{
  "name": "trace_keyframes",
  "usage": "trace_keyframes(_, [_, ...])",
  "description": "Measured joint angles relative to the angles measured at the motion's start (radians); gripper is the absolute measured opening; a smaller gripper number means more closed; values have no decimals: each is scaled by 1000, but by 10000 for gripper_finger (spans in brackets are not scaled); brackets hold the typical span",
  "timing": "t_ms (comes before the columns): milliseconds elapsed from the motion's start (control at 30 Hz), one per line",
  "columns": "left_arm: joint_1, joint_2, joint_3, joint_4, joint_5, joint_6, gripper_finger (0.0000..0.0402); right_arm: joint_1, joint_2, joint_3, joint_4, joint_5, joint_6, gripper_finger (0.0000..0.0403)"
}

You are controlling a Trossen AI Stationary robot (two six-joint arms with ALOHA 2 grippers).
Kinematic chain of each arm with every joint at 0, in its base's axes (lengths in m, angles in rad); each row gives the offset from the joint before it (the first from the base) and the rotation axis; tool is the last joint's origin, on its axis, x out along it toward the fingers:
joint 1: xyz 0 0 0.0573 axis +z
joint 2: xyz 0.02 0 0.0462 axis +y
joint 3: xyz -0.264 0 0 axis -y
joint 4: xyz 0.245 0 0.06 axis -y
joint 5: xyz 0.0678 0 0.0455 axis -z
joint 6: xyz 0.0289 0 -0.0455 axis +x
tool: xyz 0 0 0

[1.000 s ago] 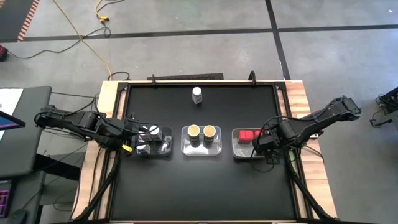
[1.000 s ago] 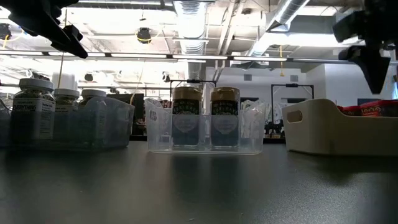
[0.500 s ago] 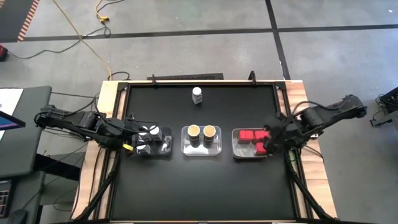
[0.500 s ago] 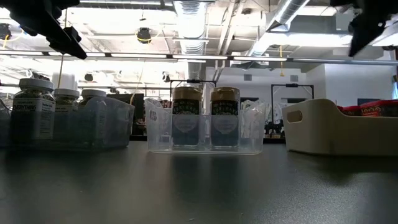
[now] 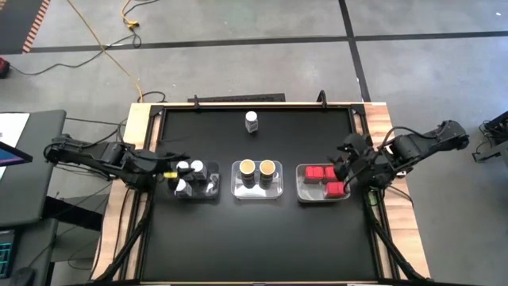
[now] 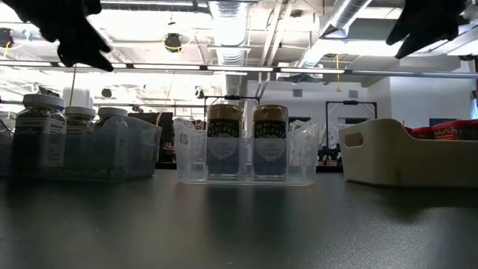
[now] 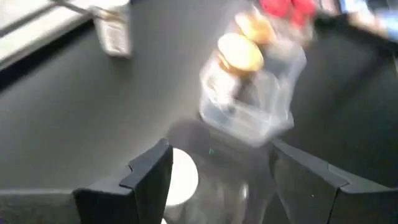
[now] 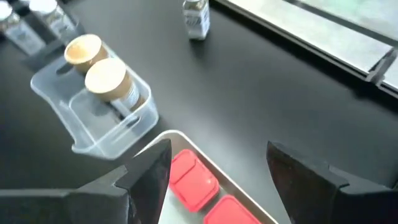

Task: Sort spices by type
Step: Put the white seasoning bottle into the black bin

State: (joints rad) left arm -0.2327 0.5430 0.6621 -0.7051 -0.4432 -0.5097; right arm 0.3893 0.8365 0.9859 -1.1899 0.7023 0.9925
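Three white-capped jars point(image 5: 190, 176) stand in the left clear tray point(image 5: 214, 195). Two tan-topped jars point(image 5: 257, 168) stand in the middle tray point(image 5: 236, 191). Three red packets point(image 5: 324, 178) lie in the right tray point(image 5: 302, 195). One more white-capped jar point(image 5: 252, 121) stands alone on the table near the far edge. My left gripper point(image 5: 169, 171) hovers open at the left tray's left side, above a white cap point(image 7: 180, 182). My right gripper point(image 5: 343, 159) hangs open above the right tray's far right corner, with the red packets point(image 8: 193, 177) below it.
The black tabletop has bare room in front of the three trays and between them and the lone jar. In the low view both grippers point(image 6: 82, 45) point(image 6: 418, 26) hang well above the trays. A raised frame point(image 5: 238, 98) runs along the far edge.
My right gripper has risen from the near right part of the red-packet tray and gone toward the far edge, rolling as it went; a red packet now shows where it was. My left gripper has rolled in place, uncovering more of the white caps.
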Motion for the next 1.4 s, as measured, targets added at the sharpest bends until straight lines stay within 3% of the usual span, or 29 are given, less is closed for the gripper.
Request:
trace_keyframes(167, [33, 0, 0, 94, -112, -60, 249, 0, -1, 0, -2, 29, 61, 292])
trace_keyframes(367, [145, 4, 10, 197, -120, -25, 249, 0, 19, -1, 24, 30, 24, 292])
trace_keyframes(500, [264, 59, 70, 199, -120, 83, 249, -10, 34, -1, 24, 31, 34, 292])
trace_keyframes(667, [454, 196, 196, 199, -94, 199, 249, -50, 54, -1, 21, 31, 134, 292])
trace_keyframes(900, [642, 432, 367, 171, 121, 244, 249, -86, 73, -2, 25, 14, 301, 292])
trace_keyframes(1033, [678, 561, 456, 127, 198, 237, 249, -79, 86, -2, 33, 2, 283, 292])
trace_keyframes(1200, [677, 701, 556, 119, 201, 259, 249, -44, 77, -24, 9, 2, 233, 292])
trace_keyframes(1400, [655, 872, 681, 119, 206, 263, 249, 25, -70, -164, 90, 1, 210, 292])
